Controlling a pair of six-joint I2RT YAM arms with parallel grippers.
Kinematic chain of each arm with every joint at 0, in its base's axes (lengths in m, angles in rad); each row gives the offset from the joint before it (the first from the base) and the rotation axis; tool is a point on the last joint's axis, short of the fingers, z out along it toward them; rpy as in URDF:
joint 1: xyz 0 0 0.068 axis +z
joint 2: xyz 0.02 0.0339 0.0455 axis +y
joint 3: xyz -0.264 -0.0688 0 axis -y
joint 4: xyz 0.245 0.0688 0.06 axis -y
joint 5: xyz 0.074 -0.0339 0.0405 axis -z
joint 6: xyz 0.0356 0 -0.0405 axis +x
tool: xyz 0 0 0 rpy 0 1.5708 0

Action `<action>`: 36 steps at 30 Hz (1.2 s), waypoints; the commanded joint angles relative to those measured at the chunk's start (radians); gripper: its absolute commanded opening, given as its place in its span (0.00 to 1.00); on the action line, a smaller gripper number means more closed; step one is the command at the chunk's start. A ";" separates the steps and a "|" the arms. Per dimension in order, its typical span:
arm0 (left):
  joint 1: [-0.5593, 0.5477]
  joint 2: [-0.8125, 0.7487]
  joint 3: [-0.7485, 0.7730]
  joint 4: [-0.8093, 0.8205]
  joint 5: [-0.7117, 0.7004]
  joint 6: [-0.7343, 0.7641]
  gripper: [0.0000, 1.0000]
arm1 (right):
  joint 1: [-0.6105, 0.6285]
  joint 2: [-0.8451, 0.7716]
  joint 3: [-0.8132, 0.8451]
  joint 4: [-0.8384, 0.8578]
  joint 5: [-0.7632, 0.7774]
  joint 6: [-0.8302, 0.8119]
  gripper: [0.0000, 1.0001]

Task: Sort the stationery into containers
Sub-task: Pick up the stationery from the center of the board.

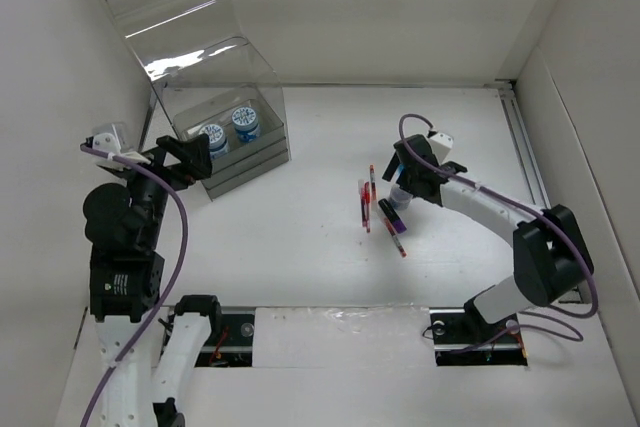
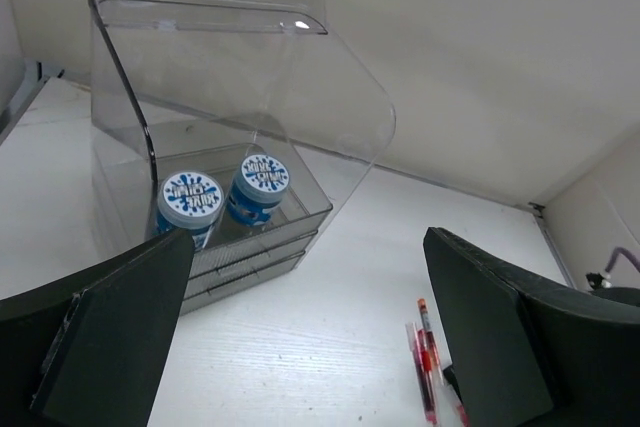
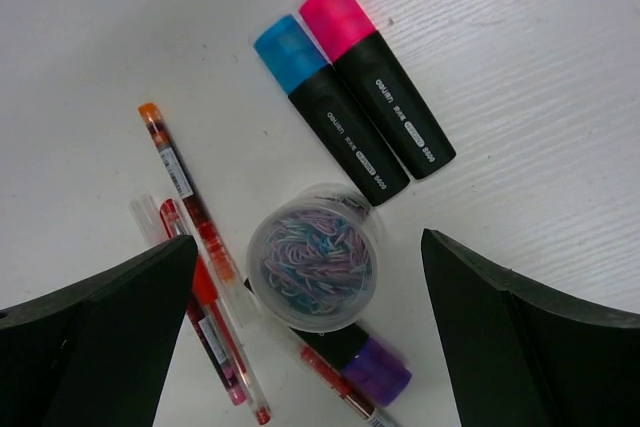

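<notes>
The clear organiser box (image 1: 225,97) stands at the back left with its lid up; it also shows in the left wrist view (image 2: 250,77). Two blue-and-white lidded jars stand inside it. My left gripper (image 1: 190,157) (image 2: 310,247) is open and empty just in front of the box. Red pens (image 1: 365,202) (image 3: 190,197) lie mid-table beside a dark marker with a purple end (image 3: 365,365). My right gripper (image 1: 410,182) (image 3: 308,247) is open above a clear round tub of coloured clips (image 3: 315,255). Its fingers (image 3: 120,327) straddle the tub without touching.
Two dark highlighters, one blue-capped (image 3: 330,107) and one pink-capped (image 3: 375,72), lie side by side just beyond the tub. White walls close in the table on the left, back and right. A metal rail (image 1: 525,147) runs along the right edge.
</notes>
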 commanded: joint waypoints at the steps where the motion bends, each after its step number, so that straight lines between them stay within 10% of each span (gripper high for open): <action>1: -0.001 -0.050 -0.053 0.031 0.042 -0.006 1.00 | -0.003 0.032 0.021 0.029 -0.034 0.030 1.00; 12: -0.001 -0.081 -0.129 0.097 0.121 -0.025 1.00 | -0.003 0.118 0.057 0.014 -0.093 0.049 1.00; 26: -0.001 -0.116 -0.161 0.119 0.130 -0.036 0.97 | -0.024 0.125 0.077 -0.018 -0.068 0.058 0.46; 36: -0.001 -0.105 -0.179 0.157 0.139 -0.047 0.97 | 0.177 -0.009 0.451 -0.049 -0.203 0.014 0.39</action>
